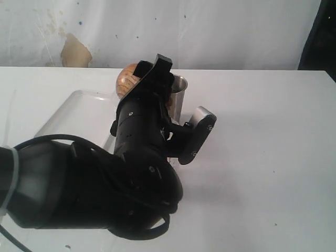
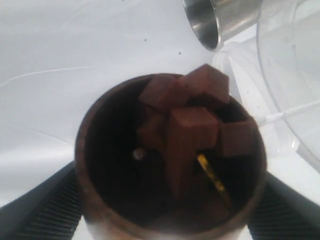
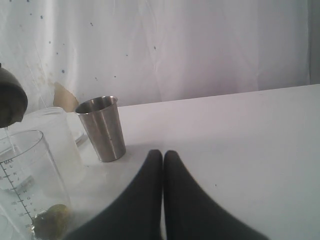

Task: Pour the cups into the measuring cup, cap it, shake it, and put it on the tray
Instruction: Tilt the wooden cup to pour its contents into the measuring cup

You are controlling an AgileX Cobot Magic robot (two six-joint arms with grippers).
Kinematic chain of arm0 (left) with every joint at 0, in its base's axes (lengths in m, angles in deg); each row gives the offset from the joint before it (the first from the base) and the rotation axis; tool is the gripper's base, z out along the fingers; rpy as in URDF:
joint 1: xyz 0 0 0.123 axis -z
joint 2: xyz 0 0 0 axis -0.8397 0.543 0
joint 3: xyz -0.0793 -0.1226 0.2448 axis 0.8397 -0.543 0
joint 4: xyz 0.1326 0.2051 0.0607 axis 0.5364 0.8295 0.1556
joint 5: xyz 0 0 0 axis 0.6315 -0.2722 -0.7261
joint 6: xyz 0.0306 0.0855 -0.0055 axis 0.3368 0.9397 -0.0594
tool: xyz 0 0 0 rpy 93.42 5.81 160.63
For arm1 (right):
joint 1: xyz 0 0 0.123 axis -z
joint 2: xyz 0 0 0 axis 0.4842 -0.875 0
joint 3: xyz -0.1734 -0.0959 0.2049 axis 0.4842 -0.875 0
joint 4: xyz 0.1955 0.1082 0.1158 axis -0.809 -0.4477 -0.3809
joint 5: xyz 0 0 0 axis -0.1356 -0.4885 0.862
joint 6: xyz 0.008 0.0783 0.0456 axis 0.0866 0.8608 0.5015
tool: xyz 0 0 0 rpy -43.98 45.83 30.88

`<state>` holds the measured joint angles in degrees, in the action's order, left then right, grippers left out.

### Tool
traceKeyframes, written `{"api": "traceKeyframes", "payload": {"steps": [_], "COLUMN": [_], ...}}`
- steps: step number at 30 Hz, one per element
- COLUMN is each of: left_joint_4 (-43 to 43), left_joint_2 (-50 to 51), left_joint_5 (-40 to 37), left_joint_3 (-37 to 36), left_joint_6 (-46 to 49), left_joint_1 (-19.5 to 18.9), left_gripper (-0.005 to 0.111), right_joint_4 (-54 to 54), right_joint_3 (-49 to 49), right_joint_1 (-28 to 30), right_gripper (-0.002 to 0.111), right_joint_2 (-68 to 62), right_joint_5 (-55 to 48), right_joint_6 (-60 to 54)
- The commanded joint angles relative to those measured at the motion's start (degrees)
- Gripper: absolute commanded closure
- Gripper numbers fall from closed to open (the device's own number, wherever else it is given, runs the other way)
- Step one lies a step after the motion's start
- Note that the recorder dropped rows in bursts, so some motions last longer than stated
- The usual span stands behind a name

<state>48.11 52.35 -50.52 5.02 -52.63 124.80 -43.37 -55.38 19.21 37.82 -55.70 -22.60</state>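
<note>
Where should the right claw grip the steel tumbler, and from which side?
Probably its side wall at mid height, coming level from where the right claw is: the steel tumbler stands upright, widens upward, and nothing stands between them.

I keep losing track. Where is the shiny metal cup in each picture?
Exterior view: the steel tumbler stands right of middle, partly hidden behind the black arm.
Left wrist view: the steel tumbler peeks in beyond the wooden cup of brown cubes.
Right wrist view: the steel tumbler stands upright ahead of the right gripper, jaws shut.
Shared landmark: the wooden cup, next to it in the exterior and left wrist views.
</note>
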Motion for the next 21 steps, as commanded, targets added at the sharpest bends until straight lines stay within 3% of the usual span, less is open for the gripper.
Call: {"api": "traceKeyframes", "payload": {"steps": [1, 21], "left_joint_4": [2.4, 4.3], "left_joint_2": [-0.3, -0.4], "left_joint_5": [-1.4, -1.4], "left_joint_3": [0.3, -0.3], "left_joint_6": [0.7, 11.5], "left_joint_1": [-0.3, -0.1], "left_gripper": [0.107, 0.107], "right_joint_4": [0.0, 0.0], "right_joint_3": [-0.2, -0.2], "right_joint_1": [0.1, -0.5], "right_gripper": [0.108, 0.108], "right_joint_2": [0.4, 0.4], "right_joint_5": [-0.3, -0.3], "right_joint_6": [-0.1, -0.1]}}
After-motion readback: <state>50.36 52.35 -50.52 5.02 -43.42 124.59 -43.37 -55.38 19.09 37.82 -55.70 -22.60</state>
